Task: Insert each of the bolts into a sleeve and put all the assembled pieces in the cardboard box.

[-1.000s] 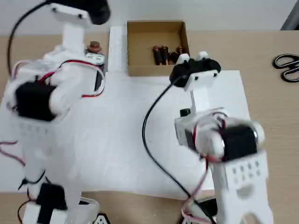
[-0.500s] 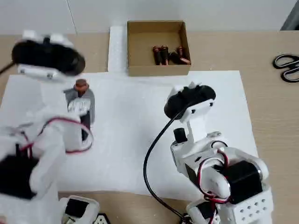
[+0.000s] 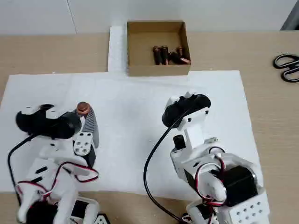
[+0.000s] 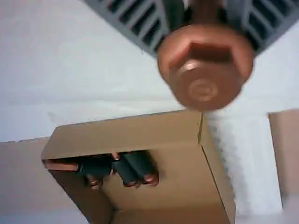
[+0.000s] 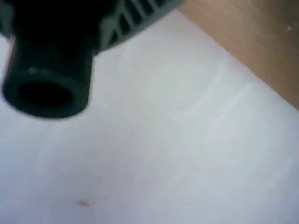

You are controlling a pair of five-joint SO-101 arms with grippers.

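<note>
A copper bolt (image 3: 83, 108) stands head up in my left gripper (image 3: 87, 117), which is shut on it over the near left of the white sheet. Its hex head (image 4: 204, 65) looms close in the left wrist view, under the grey fingers (image 4: 131, 14). A black sleeve (image 5: 46, 79) is held in my right gripper (image 5: 93, 18), open end toward the camera. From above, that sleeve (image 3: 178, 140) sits low at centre right, tucked under the arm. The cardboard box (image 3: 140, 46) at the far edge holds several assembled pieces (image 3: 169, 54), also visible as pieces (image 4: 121, 170) in the left wrist view.
A white paper sheet (image 3: 131, 107) covers the middle of the wooden table. Scissors (image 3: 286, 66) lie at the far right edge. A white strip (image 3: 117, 49) lies against the box's left side. A black cable (image 3: 152, 140) loops from the right arm.
The left arm has drawn back from beside the box to the near left, carrying the bolt. The right arm has also pulled back from the box toward the front.
</note>
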